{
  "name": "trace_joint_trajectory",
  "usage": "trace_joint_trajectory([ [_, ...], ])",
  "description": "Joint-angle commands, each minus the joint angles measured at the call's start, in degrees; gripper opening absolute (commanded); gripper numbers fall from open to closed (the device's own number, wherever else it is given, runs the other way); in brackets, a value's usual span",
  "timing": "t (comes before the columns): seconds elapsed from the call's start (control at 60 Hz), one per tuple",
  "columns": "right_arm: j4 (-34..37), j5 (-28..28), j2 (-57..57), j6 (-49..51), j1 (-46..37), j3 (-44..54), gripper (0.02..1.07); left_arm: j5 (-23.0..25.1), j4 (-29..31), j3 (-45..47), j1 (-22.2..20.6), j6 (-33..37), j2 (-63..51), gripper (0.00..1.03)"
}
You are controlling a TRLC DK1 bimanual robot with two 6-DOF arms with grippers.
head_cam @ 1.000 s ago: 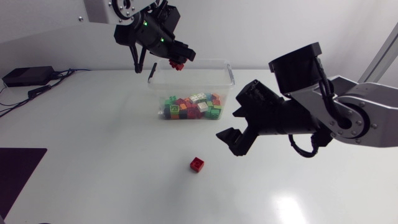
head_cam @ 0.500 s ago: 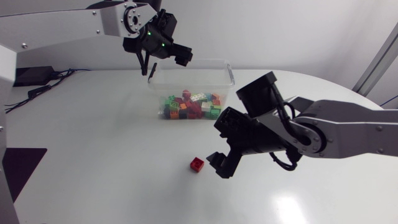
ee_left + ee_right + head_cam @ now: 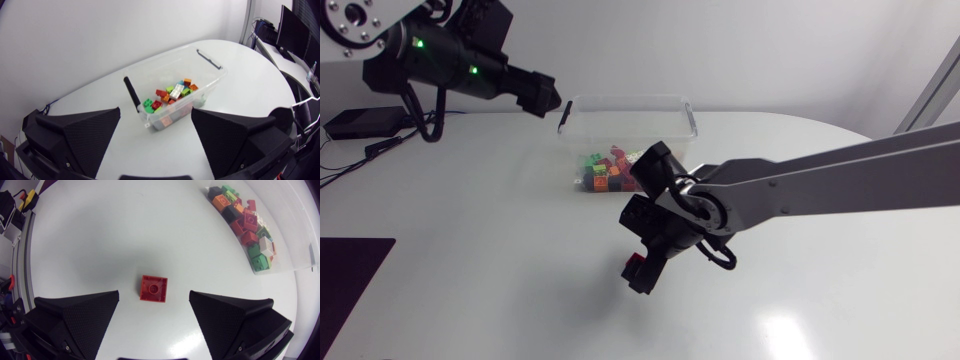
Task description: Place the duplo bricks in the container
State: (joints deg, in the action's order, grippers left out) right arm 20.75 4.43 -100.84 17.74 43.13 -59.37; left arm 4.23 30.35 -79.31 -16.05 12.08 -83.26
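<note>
A clear plastic container (image 3: 675, 110) stands at the back middle of the table, with several coloured duplo bricks (image 3: 610, 170) piled inside. The left wrist view shows the same container (image 3: 210, 75) and bricks (image 3: 172, 92) ahead of my left gripper (image 3: 155, 142), which is open and empty. In the head view that left gripper (image 3: 542, 98) hangs up left of the container. A single red brick (image 3: 153, 288) lies on the table just ahead of my open right gripper (image 3: 154, 325), in line with the gap between its fingers. From above, the right gripper (image 3: 642, 268) hides most of the brick (image 3: 633, 263).
A black box with cables (image 3: 362, 122) sits at the table's far left edge. The container has black clip handles (image 3: 132, 93) at its ends. In the right wrist view the container's bricks (image 3: 245, 225) lie well beyond the red brick, with bare white table between them.
My left gripper opened, and the red brick it held over the container is no longer in it; the arm drew back to the left. My right arm swung left and down over the red brick on the table.
</note>
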Motion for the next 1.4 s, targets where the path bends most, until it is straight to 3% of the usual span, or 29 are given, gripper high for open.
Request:
trace_joint_trajectory([
  [0.0,2.10,-0.47,-4.28,-1.83,0.37,-3.12,1.02,0.34,1.29,4.69,0.94,2.25,3.11,0.99],
  [0.167,4.30,-0.65,-8.94,-2.44,-0.07,-6.54,1.01,0.34,1.29,11.72,1.73,3.39,7.68,0.99],
  [0.333,5.35,-1.70,-12.63,-3.67,-0.07,-9.00,0.85,0.43,0.06,17.43,2.61,3.83,11.19,0.99],
  [0.5,5.97,-2.23,-14.12,-3.94,-0.33,-9.80,0.34,0.43,-0.64,21.12,2.61,3.83,14.97,0.99],
  [0.683,8.25,-2.58,-10.87,-3.67,-0.51,-9.80,0.32,0.34,-1.78,25.69,2.78,3.30,19.98,0.99],
  [1.05,15.02,-3.72,6.97,-2.80,-5.87,-16.56,0.32,0.34,-6.09,37.12,7.79,3.57,29.65,0.99],
  [1.25,12.82,-3.81,8.90,-3.15,-8.95,-22.28,0.32,0.34,-8.82,41.95,9.37,3.74,32.02,0.99],
  [1.383,7.46,-3.90,8.46,-4.03,-10.35,-24.74,0.33,0.34,-9.25,44.06,10.60,4.27,34.05,0.99],
])
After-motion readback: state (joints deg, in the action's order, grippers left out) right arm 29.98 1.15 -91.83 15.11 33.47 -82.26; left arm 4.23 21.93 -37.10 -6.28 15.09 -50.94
